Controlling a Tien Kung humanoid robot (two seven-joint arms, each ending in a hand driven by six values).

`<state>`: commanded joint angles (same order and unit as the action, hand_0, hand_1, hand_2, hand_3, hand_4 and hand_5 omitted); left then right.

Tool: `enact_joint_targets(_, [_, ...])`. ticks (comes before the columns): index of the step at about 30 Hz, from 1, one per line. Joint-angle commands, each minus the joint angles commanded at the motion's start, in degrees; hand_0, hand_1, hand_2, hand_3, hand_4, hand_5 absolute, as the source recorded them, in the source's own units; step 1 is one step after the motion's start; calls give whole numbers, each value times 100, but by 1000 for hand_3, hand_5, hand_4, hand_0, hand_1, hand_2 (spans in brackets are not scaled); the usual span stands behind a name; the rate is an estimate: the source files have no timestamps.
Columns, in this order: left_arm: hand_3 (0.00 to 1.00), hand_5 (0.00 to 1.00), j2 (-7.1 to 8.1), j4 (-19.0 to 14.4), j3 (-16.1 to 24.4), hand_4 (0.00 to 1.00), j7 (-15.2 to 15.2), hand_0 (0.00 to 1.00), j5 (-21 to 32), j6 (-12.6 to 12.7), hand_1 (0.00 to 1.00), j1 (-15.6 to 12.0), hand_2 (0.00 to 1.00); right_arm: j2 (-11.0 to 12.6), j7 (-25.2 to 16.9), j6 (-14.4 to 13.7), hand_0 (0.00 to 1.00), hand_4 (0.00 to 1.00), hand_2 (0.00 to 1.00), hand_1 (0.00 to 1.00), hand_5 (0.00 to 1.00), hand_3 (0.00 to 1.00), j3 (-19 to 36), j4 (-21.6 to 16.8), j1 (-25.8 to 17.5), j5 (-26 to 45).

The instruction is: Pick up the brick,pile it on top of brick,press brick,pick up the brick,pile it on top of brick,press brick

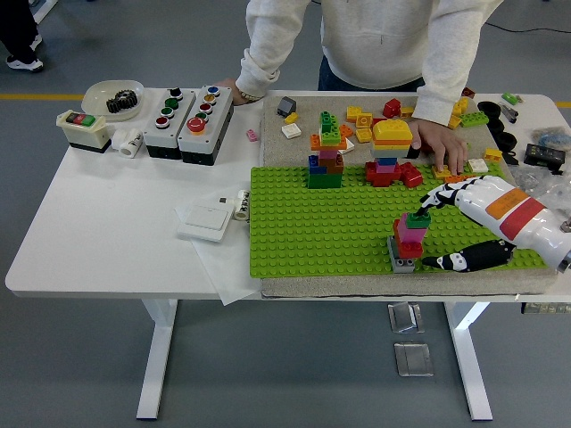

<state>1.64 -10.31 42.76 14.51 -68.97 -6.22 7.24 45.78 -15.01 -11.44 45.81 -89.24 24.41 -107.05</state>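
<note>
The small dark-green plastic brick (417, 217) topping the near multicoloured brick stack (408, 239) is under the white right hand's (464, 227) fingertips (434, 204); pressure should be applied squarely downward.

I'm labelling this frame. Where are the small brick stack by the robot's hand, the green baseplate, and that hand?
small brick stack (409, 235), head view, pink middle brick
green baseplate (312, 227), head view, bare studs
right hand (477, 223), head view, palm

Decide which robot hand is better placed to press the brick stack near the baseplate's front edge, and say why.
Right. The right hand is already at the stack, fingers on its top brick and thumb low beside it. No left hand shows.
</note>
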Motion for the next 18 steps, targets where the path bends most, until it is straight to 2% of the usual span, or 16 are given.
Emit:
enact_joint_targets(3, [533, 511, 1, 0, -18, 527, 0, 826, 17, -1, 719, 3, 599, -24, 13, 9, 621, 941, 752, 647, 518, 688, -53, 65, 49, -8])
enact_joint_targets(18, [533, 511, 10, 0, -64, 527, -5, 825, 71, -1, 716, 16, 600, -105, 59, 33, 631, 942, 755, 646, 517, 697, -108, 270, 141, -6])
